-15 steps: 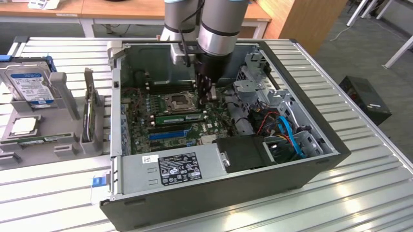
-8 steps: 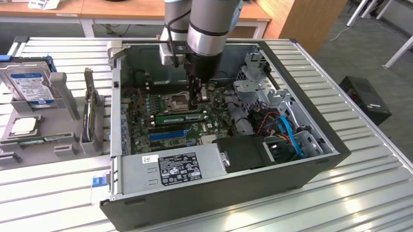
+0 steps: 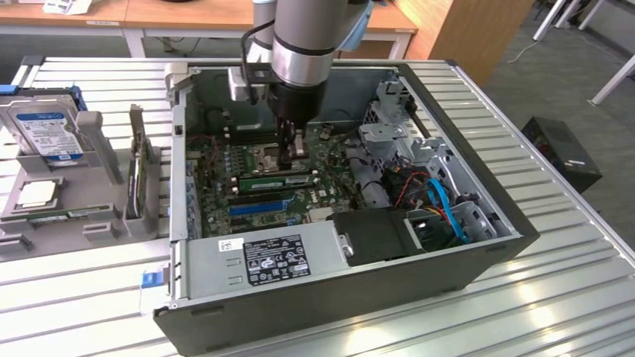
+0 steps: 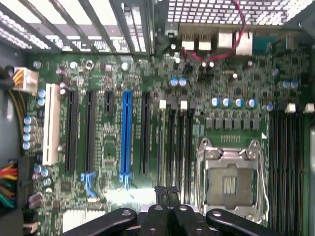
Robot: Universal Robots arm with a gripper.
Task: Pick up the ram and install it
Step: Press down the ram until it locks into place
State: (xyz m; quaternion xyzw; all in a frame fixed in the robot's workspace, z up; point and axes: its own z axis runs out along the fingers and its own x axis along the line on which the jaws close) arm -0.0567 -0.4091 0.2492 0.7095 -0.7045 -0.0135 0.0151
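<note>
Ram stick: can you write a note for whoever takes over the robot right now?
Gripper: shut, down inside the open computer case, right over the ram. I cannot tell whether it is gripping the ram.
Ram: standing on edge in a memory slot on the motherboard, beside the CPU socket.
Done: ram picked up and brought to its slot.
Left: full seating isn't confirmed, so check it.

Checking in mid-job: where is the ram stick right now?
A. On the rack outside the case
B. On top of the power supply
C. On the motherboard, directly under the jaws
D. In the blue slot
C: in the exterior view the ram lies across the motherboard directly below the gripper, whose jaws are shut.
</note>
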